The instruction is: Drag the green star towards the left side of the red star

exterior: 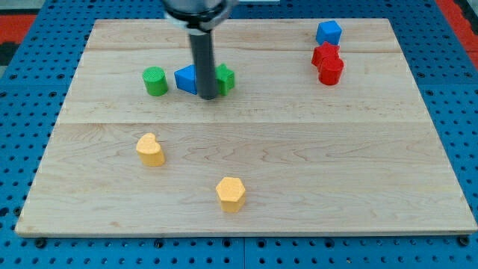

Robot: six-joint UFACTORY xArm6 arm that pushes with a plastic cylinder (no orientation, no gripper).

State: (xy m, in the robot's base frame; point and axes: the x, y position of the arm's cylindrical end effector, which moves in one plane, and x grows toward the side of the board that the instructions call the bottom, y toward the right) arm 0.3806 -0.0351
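Note:
The green star (225,78) lies at the board's upper middle, partly hidden behind my rod. My tip (208,96) rests on the board right at the star's lower left edge, between it and a blue triangle (187,78). The red star (325,54) sits at the upper right, touching a red cylinder just below it.
A green cylinder (155,81) stands left of the blue triangle. A blue block (328,33) lies above the red star. A yellow heart-like block (150,149) and a yellow hexagon (231,193) lie in the lower half of the wooden board (373,149).

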